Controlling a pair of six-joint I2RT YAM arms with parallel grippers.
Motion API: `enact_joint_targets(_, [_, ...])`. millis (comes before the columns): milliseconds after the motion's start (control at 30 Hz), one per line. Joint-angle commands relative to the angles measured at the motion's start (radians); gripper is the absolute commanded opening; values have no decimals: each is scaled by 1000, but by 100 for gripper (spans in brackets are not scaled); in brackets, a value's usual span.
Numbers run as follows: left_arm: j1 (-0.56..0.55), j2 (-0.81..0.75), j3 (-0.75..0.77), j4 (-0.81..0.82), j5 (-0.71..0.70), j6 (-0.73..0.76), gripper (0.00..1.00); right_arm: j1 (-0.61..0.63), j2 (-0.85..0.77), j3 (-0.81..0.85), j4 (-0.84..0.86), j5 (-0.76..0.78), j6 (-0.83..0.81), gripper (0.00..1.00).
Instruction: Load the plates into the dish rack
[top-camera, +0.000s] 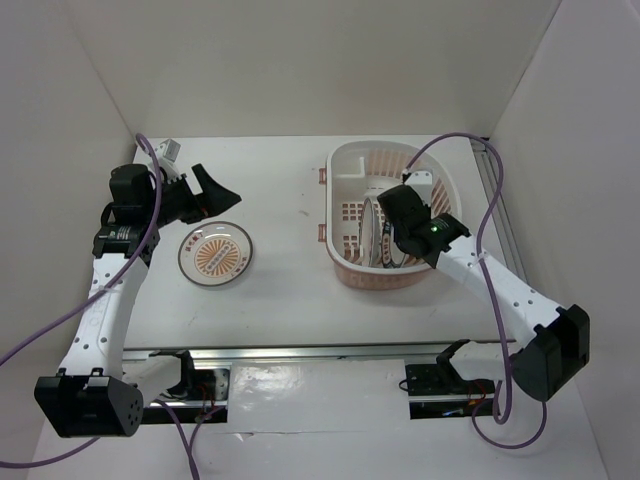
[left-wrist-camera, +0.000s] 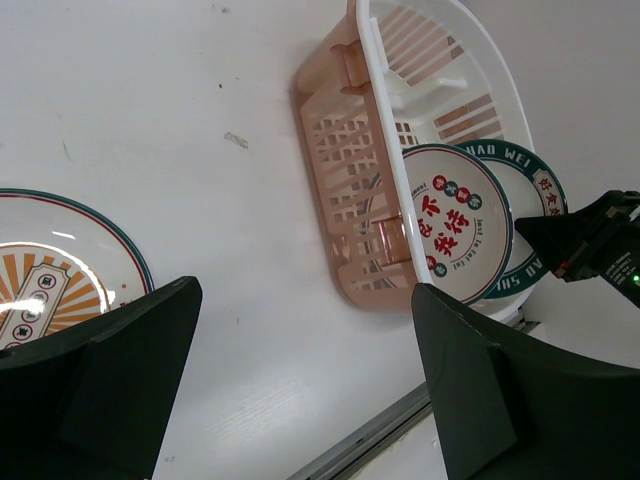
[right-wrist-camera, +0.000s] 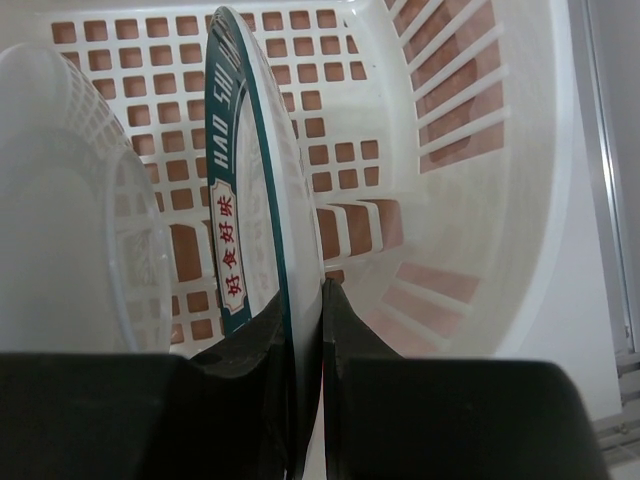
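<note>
Blue-green rimmed plate (right-wrist-camera: 232, 190) upright on edge inside the dish rack (top-camera: 345, 155), over the peach grid base, toward the rack's near half. Rim pinched between the fingers of the right hand (right-wrist-camera: 306, 300), clenched tight on it from the near right. Just beside it, also on edge in the rack and facing the same way, red-marked plate (left-wrist-camera: 452, 222) with white centre. From the left wrist view, partly covering the blue-green one; contact between the two not discernible. Orange sunburst plate (top-camera: 215, 252) flat on the white surface (top-camera: 285, 300), face up, well apart from the rack and to its left. Left hand (top-camera: 212, 192) released, fingers spread wide, grasping nothing, poised near the far edge of the sunburst plate and turned toward the rack. Purple cable (top-camera: 450, 137) arching above the rack's far right part.
</note>
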Motion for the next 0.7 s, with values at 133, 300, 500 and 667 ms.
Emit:
enact_joint_targets(133, [2, -23, 3, 36, 10, 32, 100, 8, -1, -31, 39, -9, 1, 1])
enact_joint_targets(300, [2, -23, 3, 36, -9, 32, 100, 17, -1, -40, 48, -34, 1, 13])
enact_joint_targets(500, [2, -23, 3, 27, -9, 32, 100, 17, -1, -31, 58, -43, 10, 43])
enact_joint_targets(667, [2, -23, 3, 27, -18, 32, 100, 17, -1, -19, 48, -43, 21, 51])
